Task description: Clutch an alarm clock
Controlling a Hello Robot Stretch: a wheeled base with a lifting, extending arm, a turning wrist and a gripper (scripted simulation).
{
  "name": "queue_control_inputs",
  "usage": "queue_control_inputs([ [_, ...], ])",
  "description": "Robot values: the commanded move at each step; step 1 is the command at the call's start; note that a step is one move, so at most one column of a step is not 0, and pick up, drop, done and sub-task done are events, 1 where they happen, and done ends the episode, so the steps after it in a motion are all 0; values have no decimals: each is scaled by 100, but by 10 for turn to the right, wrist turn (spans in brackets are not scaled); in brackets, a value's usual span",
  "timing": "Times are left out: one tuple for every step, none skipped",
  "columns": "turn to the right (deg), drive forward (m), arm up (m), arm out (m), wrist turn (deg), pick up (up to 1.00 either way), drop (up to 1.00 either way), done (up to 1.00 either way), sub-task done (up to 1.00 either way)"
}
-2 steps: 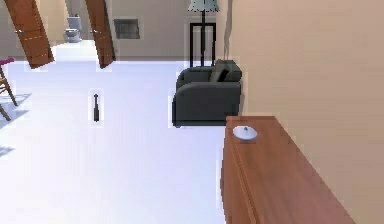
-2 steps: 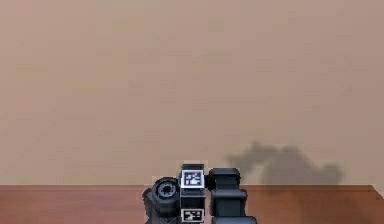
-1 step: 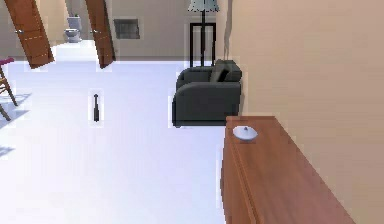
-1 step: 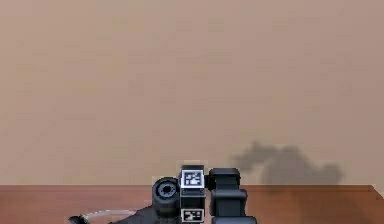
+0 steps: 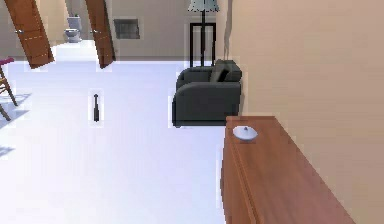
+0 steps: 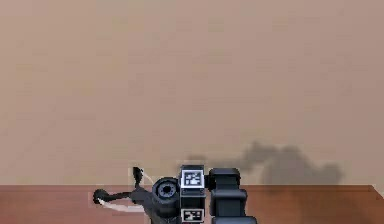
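Low at the right of the forward view, a long brown wooden table [image 5: 290, 180] hard against the plain beige wall [image 5: 310, 60], its left edge running down to the bottom of the frame. Near the table's far end, close to that left edge, a small white rounded object [image 5: 245, 132] with a dark mark on top; too small to confirm as an alarm clock. Just beyond the table's far end, a dark grey upholstered armchair [image 5: 208, 92], and behind it a dark slim stand with a pale lampshade [image 5: 203, 40].

Left of the table and armchair, a wide stretch of pale bare floor [image 5: 130, 160] across the middle of the frame. Standing alone on it at centre left, a small dark bottle-shaped thing [image 5: 95, 107]. At the upper left, two brown wooden door leaves [image 5: 35, 35] with a gap between them.

Along the bottom of the arm side view, a strip of the brown table top, with beige wall above. At bottom centre, the dark claw [image 6: 117, 187], to the left of two white marked squares [image 6: 192, 180]. Set of the fingers: cannot tell. Nothing hanging at the claw's far end, just bare table top and wall behind it.
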Motion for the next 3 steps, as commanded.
queue_control_inputs([
  [0, 0, 0, 0, 360, 0, 0, 0, 0],
  [0, 0, -30, 0, 0, 0, 0, 0, 0],
  [0, 0, 0, 0, 0, 100, 0, 0, 0],
])
